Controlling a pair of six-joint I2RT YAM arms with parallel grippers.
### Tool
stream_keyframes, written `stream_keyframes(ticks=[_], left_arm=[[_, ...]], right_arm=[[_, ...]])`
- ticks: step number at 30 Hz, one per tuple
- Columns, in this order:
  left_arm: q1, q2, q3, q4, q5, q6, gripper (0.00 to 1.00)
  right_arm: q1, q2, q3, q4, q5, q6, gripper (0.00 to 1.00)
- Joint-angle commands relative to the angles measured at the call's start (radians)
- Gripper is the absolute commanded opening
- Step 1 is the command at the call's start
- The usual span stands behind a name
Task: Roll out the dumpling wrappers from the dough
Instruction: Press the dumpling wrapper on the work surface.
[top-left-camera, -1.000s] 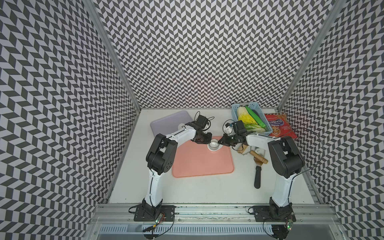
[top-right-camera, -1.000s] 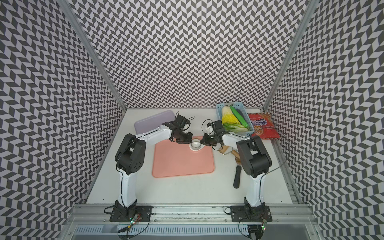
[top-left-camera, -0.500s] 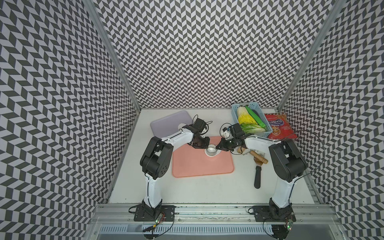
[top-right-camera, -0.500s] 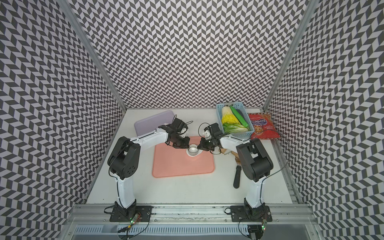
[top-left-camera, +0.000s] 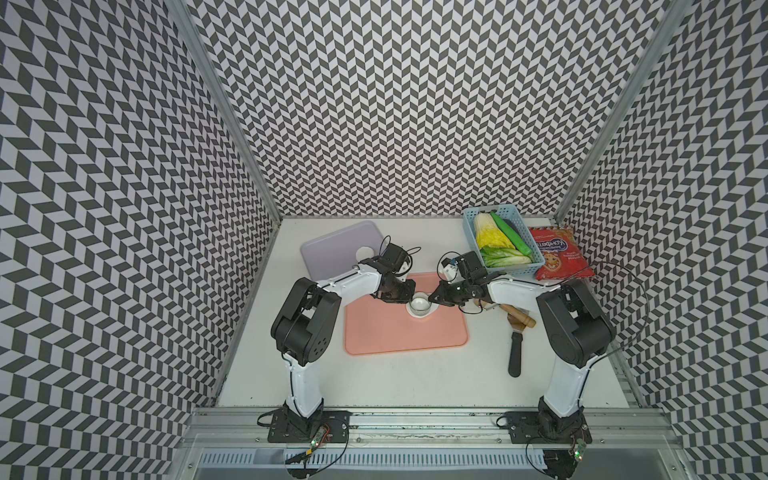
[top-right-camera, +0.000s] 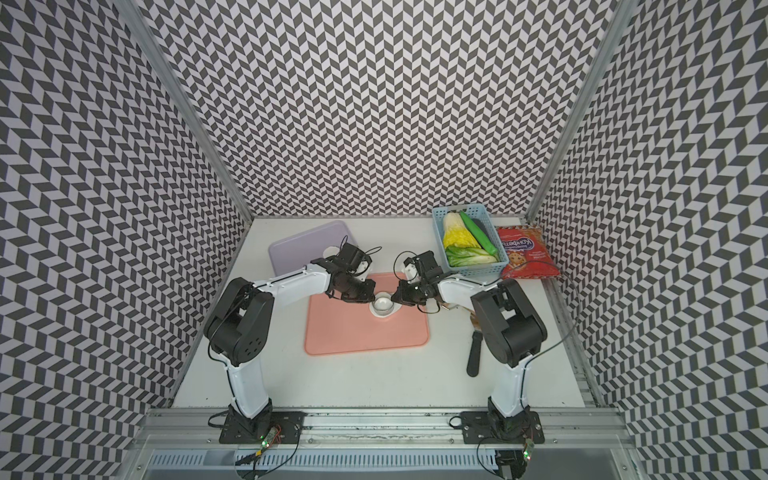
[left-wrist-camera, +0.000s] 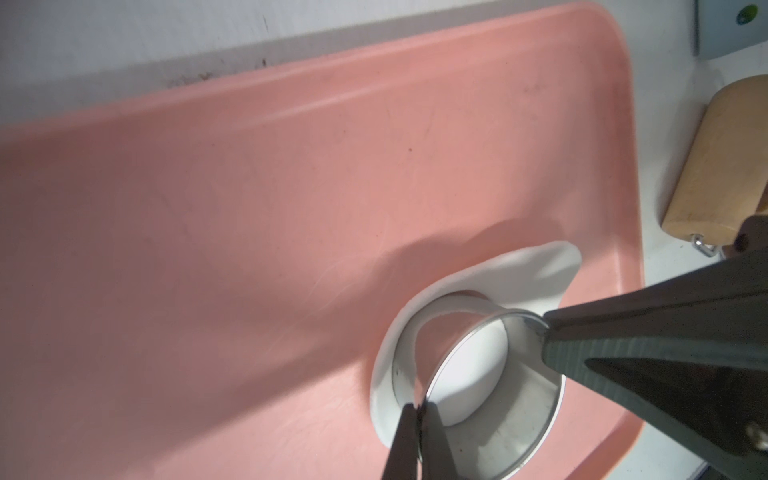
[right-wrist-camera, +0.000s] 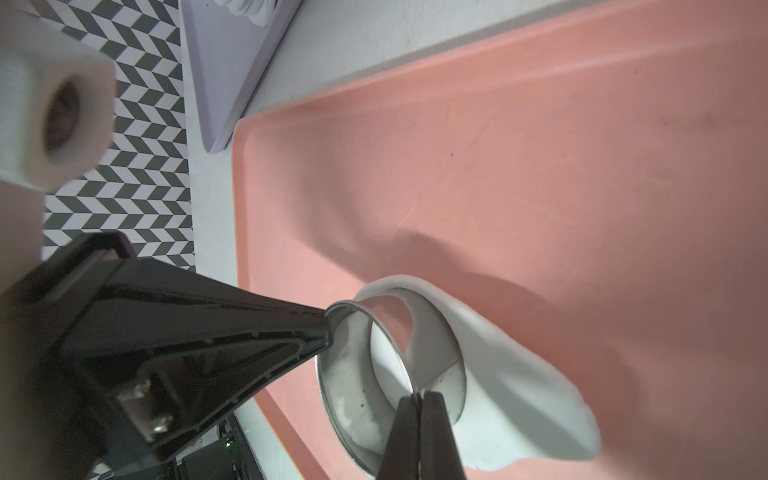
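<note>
The board (top-left-camera: 395, 336) lies in the middle of the table (top-left-camera: 395, 382) with the dough (right-wrist-camera: 519, 382) near its middle and the ring cutter (top-left-camera: 418, 306) on the dough, the tray (top-left-camera: 332, 253) behind it toward the far left corner, the basket (top-left-camera: 521, 269) and snack bag (top-left-camera: 559, 257) in the far right corner, and the rolling pin (top-left-camera: 515, 314) and spatula (top-left-camera: 515, 353) right of it.

One pink plastic tray (top-left-camera: 395, 336), one lavender plastic tray (top-left-camera: 332, 253), one blue plastic basket (top-left-camera: 517, 270). One steel ring cutter (left-wrist-camera: 519, 415), one white dough sheet (left-wrist-camera: 536, 274).
</note>
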Motion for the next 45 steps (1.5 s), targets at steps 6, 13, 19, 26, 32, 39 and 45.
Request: stream_keyframes(ticks=[6, 13, 19, 26, 32, 39, 45], left_arm=[[0.002, 0.062, -0.061, -0.079, -0.063, 0.028, 0.0], [0.0, 0.079, -0.061, -0.077, -0.054, 0.03, 0.0], [-0.008, 0.072, -0.04, -0.092, -0.084, 0.028, 0.0], [-0.014, 0.07, 0.02, -0.143, -0.146, 0.039, 0.0], [-0.022, 0.07, 0.07, -0.179, -0.163, 0.043, 0.0], [-0.034, 0.071, 0.132, -0.219, -0.186, 0.046, 0.0], [-0.04, 0.057, 0.161, -0.241, -0.21, 0.045, 0.0]], right_arm=[[-0.004, 0.095, -0.104, -0.138, -0.035, -0.001, 0.0], [-0.017, 0.106, -0.115, -0.138, -0.034, 0.0, 0.0], [-0.017, 0.069, -0.064, -0.16, -0.033, -0.009, 0.0], [-0.016, 0.013, 0.052, -0.18, -0.075, -0.022, 0.01], [-0.016, -0.008, 0.092, -0.167, -0.124, -0.008, 0.09], [-0.017, -0.035, 0.108, -0.15, -0.161, 0.002, 0.16], [-0.032, -0.079, 0.085, -0.137, -0.155, 0.009, 0.21]])
